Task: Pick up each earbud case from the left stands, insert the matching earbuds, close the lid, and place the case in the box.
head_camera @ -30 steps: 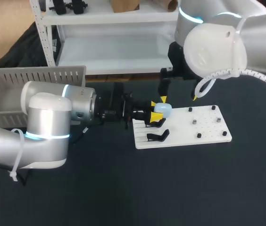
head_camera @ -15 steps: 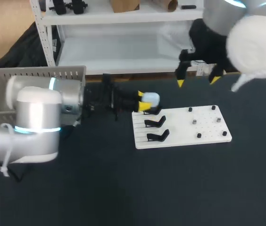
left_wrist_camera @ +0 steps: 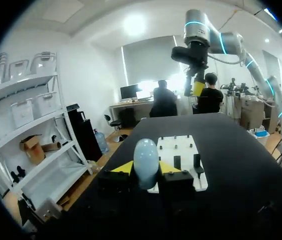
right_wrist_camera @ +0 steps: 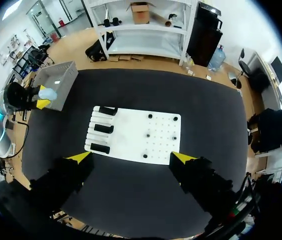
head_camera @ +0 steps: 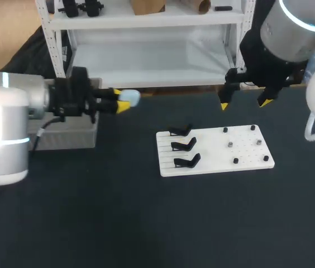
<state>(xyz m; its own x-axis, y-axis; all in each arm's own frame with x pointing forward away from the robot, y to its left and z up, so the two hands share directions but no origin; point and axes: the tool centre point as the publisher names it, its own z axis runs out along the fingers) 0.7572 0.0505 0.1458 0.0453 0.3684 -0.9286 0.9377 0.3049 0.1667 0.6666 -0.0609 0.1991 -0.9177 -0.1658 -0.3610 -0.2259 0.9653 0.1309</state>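
Right wrist view alone: box [right_wrist_camera: 63,82] near case [right_wrist_camera: 47,93]

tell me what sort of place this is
Probably a robotics lab bench: a white robot arm at each side of a black-topped table, a white perforated board with three black stands, a pale blue oval earbud case in the left jaws.

box [head_camera: 68,137] mostly hidden behind my left arm [head_camera: 1,134] at 9 o'clock, dark bits [head_camera: 230,144] on the white board [head_camera: 213,159] too small to tell
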